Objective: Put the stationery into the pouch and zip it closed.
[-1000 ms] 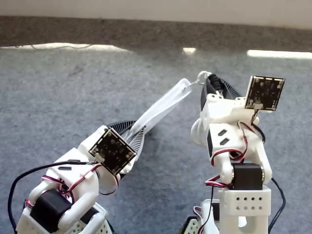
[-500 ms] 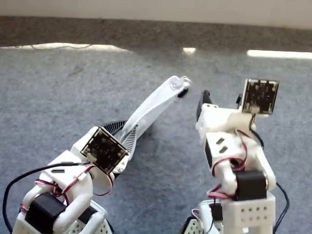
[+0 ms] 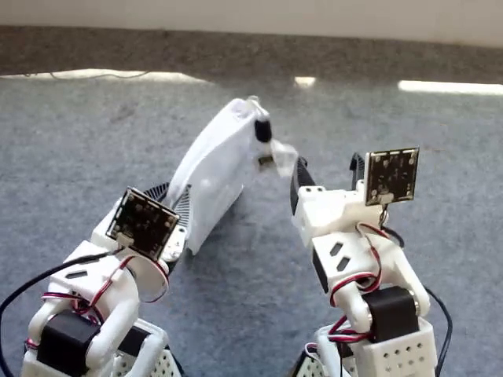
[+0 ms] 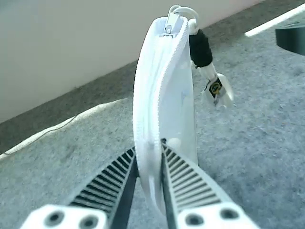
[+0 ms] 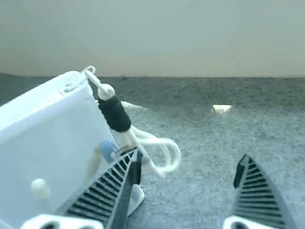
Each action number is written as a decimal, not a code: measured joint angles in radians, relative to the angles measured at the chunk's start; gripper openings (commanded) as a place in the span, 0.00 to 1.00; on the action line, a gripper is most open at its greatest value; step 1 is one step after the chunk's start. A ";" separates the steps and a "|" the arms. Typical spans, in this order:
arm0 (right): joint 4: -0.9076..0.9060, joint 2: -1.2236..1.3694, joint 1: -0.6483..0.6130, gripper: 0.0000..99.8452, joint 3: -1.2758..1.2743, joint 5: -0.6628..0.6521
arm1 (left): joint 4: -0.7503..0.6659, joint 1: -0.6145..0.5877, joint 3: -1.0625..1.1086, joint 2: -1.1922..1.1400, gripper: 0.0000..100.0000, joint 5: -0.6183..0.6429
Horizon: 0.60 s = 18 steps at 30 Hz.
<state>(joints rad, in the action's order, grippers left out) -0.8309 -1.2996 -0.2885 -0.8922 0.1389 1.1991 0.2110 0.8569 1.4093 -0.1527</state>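
Pouch (image 4: 162, 90), white and translucent, zipped shut, pinched in left jaws; right jaws wide.

The raised pouch (image 3: 212, 173) blocks the gap between the arms; the surface (image 3: 86, 133) beyond it has room.

A grey carpeted surface (image 3: 94, 157) meets a pale wall (image 3: 236, 12), a thin dark cable (image 3: 126, 74) lying along its far edge.

pouch (image 3: 216, 177) above table (image 3: 86, 133), near end in left gripper (image 4: 150, 151) | cord (image 5: 114, 114) at pouch's far end | right gripper (image 5: 190, 160) just right of cord
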 measured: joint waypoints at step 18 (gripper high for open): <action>0.278 0.002 -0.012 0.29 -0.226 0.000 | -0.094 -0.463 0.115 0.400 0.00 -0.002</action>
<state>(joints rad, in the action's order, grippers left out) -0.5531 -1.2981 -0.3007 -1.1178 0.1389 1.1055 -0.2524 0.9720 1.8098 -0.1542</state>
